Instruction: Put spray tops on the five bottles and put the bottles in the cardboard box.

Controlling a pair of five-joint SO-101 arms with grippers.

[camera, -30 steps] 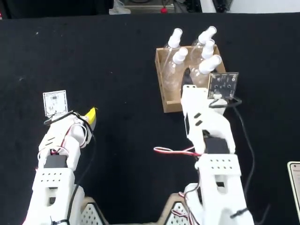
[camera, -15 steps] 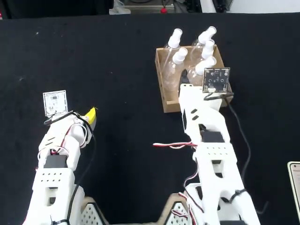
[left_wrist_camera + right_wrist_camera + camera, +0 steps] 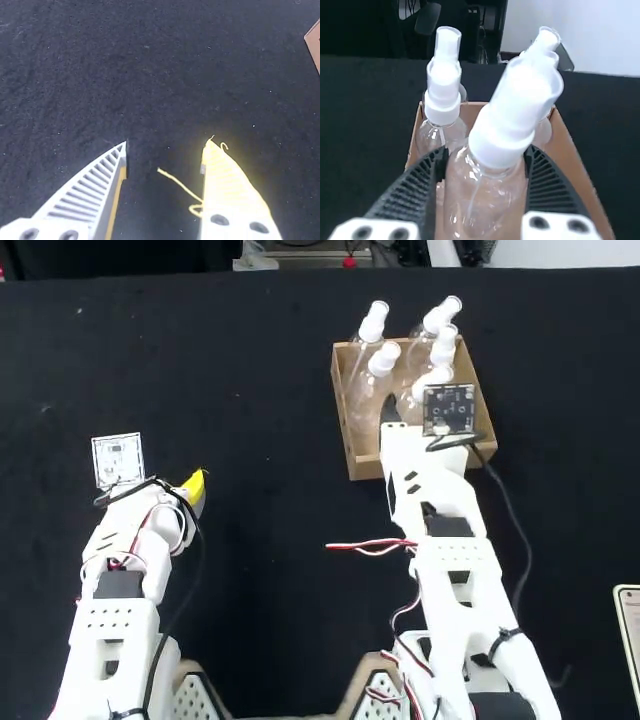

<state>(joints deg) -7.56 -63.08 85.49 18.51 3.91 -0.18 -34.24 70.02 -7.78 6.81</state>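
Right gripper [image 3: 484, 166] clamped on a bottle [image 3: 510, 115], one finger on each side of its clear body, over the near part of the cardboard box [image 3: 362, 462], upper centre-right of the high view. Box walls close on both flanks; other bottles just beyond. Spray tops [image 3: 373, 318] counted from above: four plain, a fifth partly under the wrist. Left gripper [image 3: 165, 150] partly open, holding nothing, over open black table [image 3: 250, 370], lower left, well apart from the box.

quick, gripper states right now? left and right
Left gripper: open, empty, above the black table.
Right gripper: shut on a bottle with its spray top on, over the cardboard box.
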